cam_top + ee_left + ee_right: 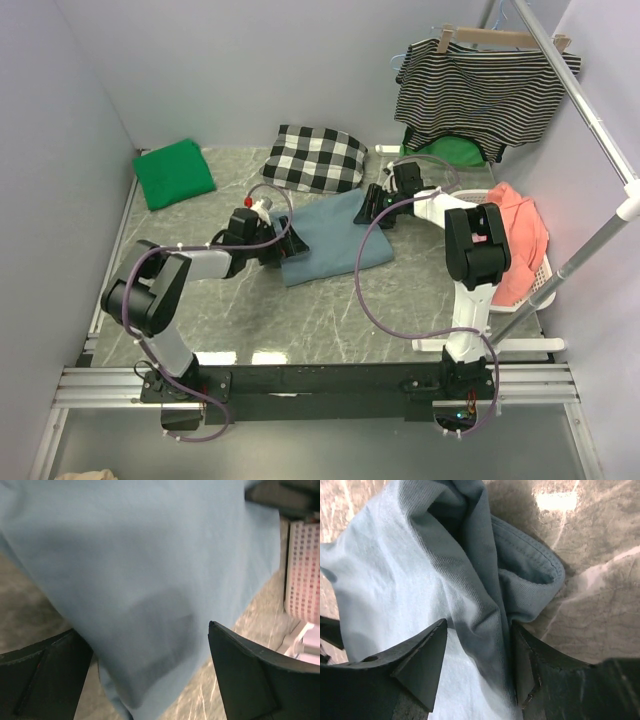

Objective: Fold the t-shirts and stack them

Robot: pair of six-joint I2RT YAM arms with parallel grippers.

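Note:
A slate-blue t-shirt (335, 238) lies folded in a rough rectangle mid-table. My left gripper (287, 246) sits at its near-left corner; in the left wrist view it (142, 630) stands wide open over a hanging corner of the blue cloth (150, 570), gripping nothing. My right gripper (372, 206) is at the shirt's far-right corner. There its jaws (479, 625) are apart and straddle a raised ridge of blue fabric (480, 590); the right finger (522, 665) touches the ridge, the left one stands off it. A bright green t-shirt (174, 172) lies folded at the back left.
A black-and-white checked cloth (318, 157) lies behind the blue shirt. A striped top (480, 90) hangs from a rail (590, 110) at the back right, green cloth (445, 152) below it. A white basket (540, 280) holding salmon cloth (520, 235) stands by the right arm.

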